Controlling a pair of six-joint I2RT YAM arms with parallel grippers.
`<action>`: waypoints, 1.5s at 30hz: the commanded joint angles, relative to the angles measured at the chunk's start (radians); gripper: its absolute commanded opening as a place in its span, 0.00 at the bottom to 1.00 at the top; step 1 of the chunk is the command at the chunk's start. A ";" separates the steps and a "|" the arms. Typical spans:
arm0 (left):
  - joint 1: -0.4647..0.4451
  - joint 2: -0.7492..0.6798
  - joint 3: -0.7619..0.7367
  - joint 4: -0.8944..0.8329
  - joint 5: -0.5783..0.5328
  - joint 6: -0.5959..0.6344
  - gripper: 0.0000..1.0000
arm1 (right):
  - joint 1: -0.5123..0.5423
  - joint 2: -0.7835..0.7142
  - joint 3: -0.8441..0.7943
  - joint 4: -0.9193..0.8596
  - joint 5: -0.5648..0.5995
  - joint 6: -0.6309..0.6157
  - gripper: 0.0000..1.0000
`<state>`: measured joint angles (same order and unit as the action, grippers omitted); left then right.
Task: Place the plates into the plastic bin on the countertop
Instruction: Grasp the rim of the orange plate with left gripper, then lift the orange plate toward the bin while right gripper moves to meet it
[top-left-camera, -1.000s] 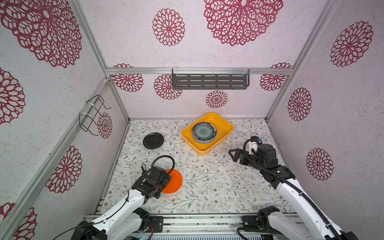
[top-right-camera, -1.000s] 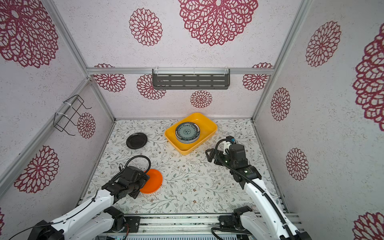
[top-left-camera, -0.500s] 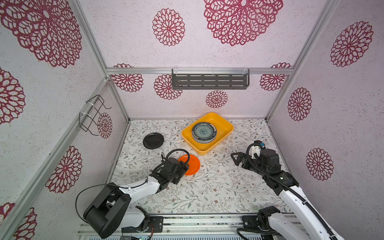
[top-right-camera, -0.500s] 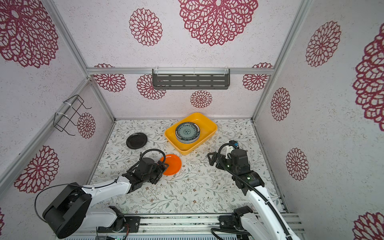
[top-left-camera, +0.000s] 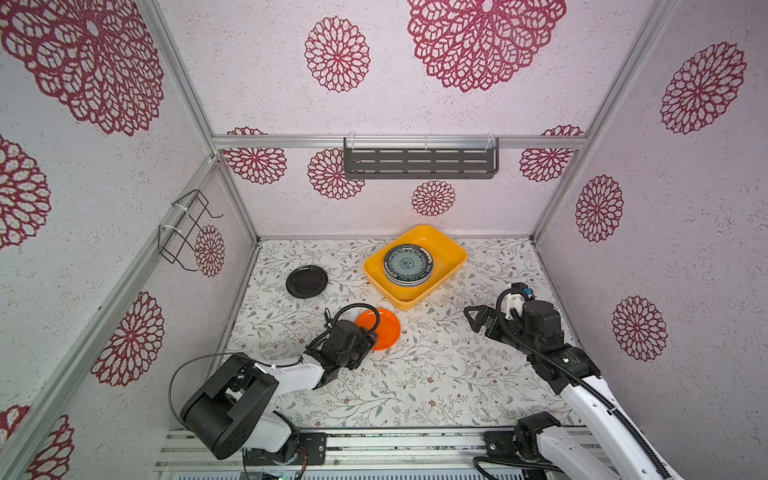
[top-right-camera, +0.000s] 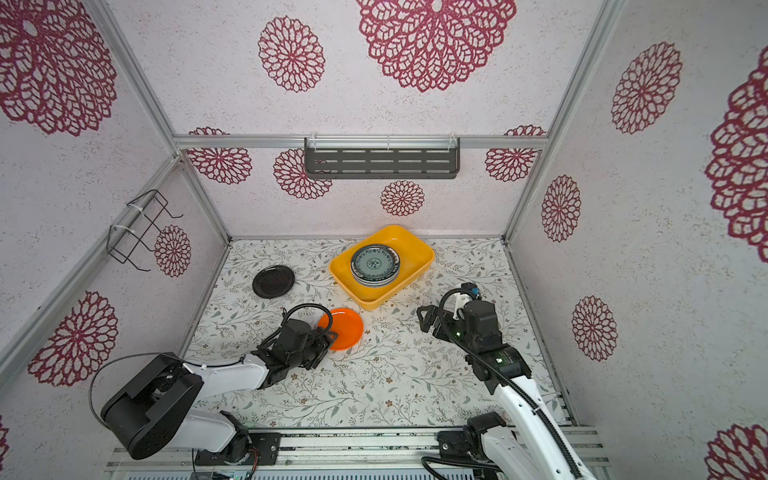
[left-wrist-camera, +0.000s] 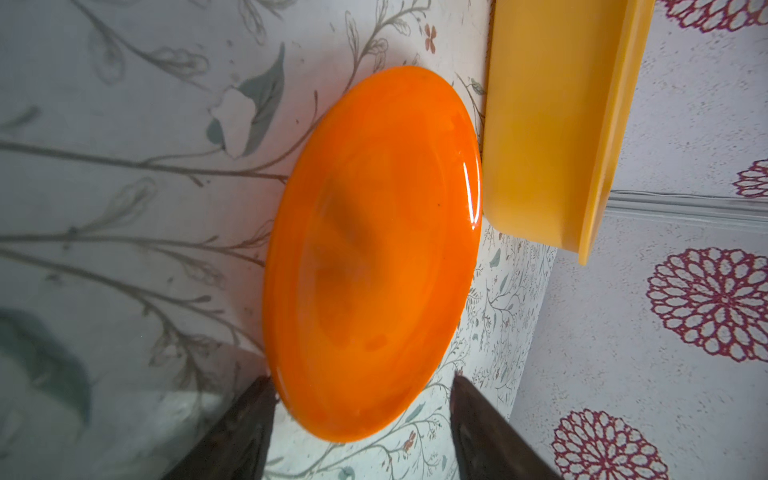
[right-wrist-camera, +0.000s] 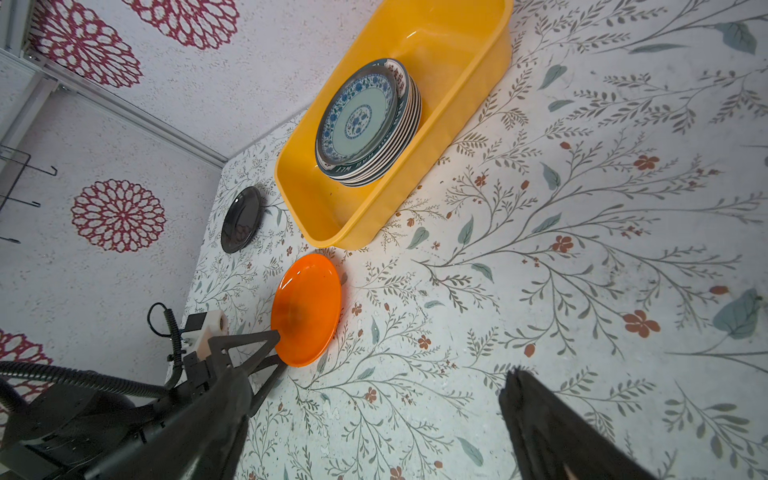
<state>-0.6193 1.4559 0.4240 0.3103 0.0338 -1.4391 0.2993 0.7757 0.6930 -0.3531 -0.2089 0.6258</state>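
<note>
Now the left gripper (top-left-camera: 371, 337), jaws apart astride the orange plate's (top-left-camera: 384, 326) near rim, has the plate dead ahead on the countertop (top-left-camera: 415, 386), bin (top-left-camera: 451, 253) just beyond, while the right gripper (top-left-camera: 472, 319) hangs wide-jawed, farther off.

Orange plate (left-wrist-camera: 370, 257) glossy; yellow bin (left-wrist-camera: 540, 124) smooth plastic.

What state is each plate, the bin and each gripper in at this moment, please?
plastic bin, partly filled, part of its floor bare.
plate stack, in the bin, teal plate on top.
orange plate, flat on the countertop by the bin's corner.
black plate, flat on the countertop, untouched.
left gripper, open, jaws astride the orange plate's rim.
right gripper, open, empty.
</note>
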 joint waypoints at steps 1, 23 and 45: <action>-0.005 0.042 -0.013 0.099 -0.008 0.007 0.67 | 0.001 -0.007 0.011 0.020 0.002 0.014 0.99; -0.007 0.008 0.199 -0.331 -0.069 0.049 0.03 | 0.000 0.050 0.000 0.128 -0.055 0.033 0.99; 0.145 -0.151 0.591 -0.728 -0.031 0.267 0.00 | 0.001 0.304 0.066 0.406 -0.173 0.109 0.96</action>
<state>-0.4980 1.2823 0.9638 -0.4118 -0.0402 -1.2388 0.2989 1.0550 0.7086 -0.0452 -0.3382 0.7067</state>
